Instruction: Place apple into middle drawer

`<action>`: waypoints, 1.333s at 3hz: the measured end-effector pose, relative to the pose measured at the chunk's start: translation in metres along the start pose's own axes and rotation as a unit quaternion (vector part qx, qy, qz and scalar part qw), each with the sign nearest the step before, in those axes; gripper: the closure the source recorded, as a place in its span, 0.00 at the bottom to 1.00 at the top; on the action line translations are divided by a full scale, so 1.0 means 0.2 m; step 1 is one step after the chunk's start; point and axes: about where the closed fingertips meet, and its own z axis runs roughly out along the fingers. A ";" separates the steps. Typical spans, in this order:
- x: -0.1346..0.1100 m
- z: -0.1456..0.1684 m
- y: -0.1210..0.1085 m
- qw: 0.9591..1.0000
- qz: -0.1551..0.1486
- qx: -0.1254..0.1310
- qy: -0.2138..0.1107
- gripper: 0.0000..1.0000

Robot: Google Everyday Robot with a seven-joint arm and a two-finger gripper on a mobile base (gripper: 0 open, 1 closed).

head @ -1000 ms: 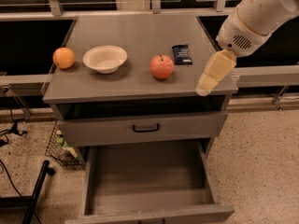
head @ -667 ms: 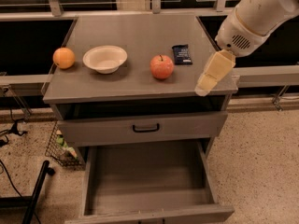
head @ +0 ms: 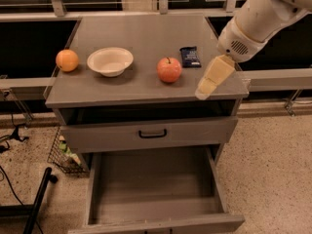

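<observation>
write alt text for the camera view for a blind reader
A red apple sits on a grey cabinet top, with the robot's gripper hovering beside it at the top's front edge. Below, the middle drawer is pulled open, its floor bare; an orange, a white bowl and a dark packet also sit on top.

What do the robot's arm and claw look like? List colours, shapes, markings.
The arm is a thick white cylinder with a rounded end bearing a small dotted grille. The claw, at the front right corner of the cabinet top, is pale cream and tapers to a blunt tip.
</observation>
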 end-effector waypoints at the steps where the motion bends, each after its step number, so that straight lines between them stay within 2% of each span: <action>1: -0.09 0.14 -0.08 0.999 0.017 0.001 -0.027 0.00; 3: -0.27 0.38 -0.20 0.995 0.059 0.020 -0.079 0.00; 4: -0.33 0.48 -0.24 0.993 0.072 0.021 -0.093 0.00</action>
